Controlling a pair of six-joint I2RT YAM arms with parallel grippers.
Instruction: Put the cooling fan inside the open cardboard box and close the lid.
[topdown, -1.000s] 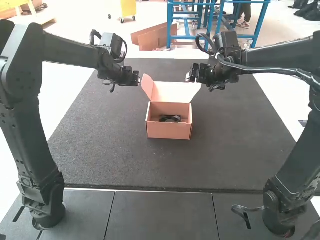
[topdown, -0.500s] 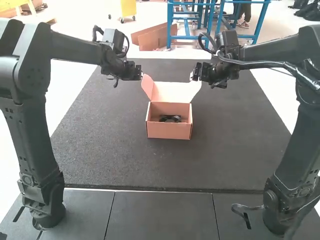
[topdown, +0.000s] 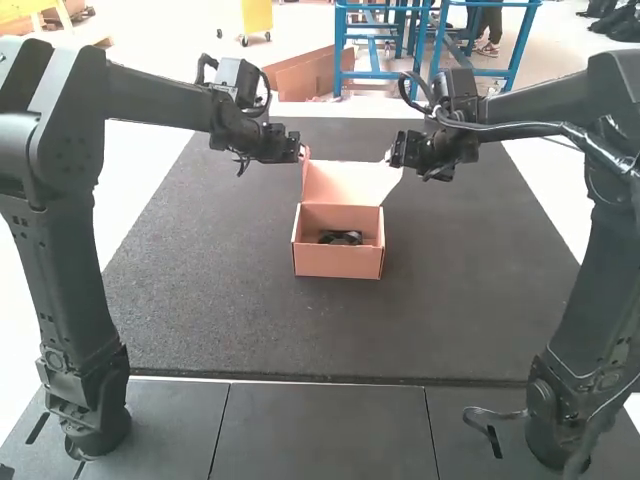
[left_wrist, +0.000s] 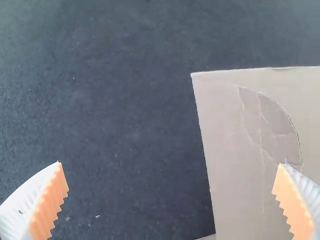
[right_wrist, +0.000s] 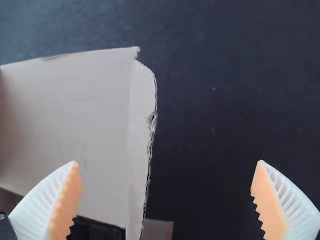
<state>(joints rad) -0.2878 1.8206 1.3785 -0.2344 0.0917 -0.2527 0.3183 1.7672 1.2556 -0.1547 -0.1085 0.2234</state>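
Small tan corrugated cardboard box (topdown: 338, 255), squarish, sat near the middle of the dark, coarse-grained mat (topdown: 190, 280). The flat lid flap (topdown: 350, 185) stood upright off the far wall, with the box open on top. The black cooling fan (topdown: 341, 238) lay inside on the box floor. It was in shadow, probably lying flat, and its outline was hard to make out.

Left gripper (topdown: 292, 151) hovered at the lid's upper left corner with its jaws spread wide. The white ribbed fingers had serrated orange pads (left_wrist: 50, 200). The left wrist view showed smooth card with a faint curved crease.

Right gripper (topdown: 397, 152) hovered at the upper right corner, also spread wide. A folded side tab with a ragged, fibrous edge lay between its fingers.
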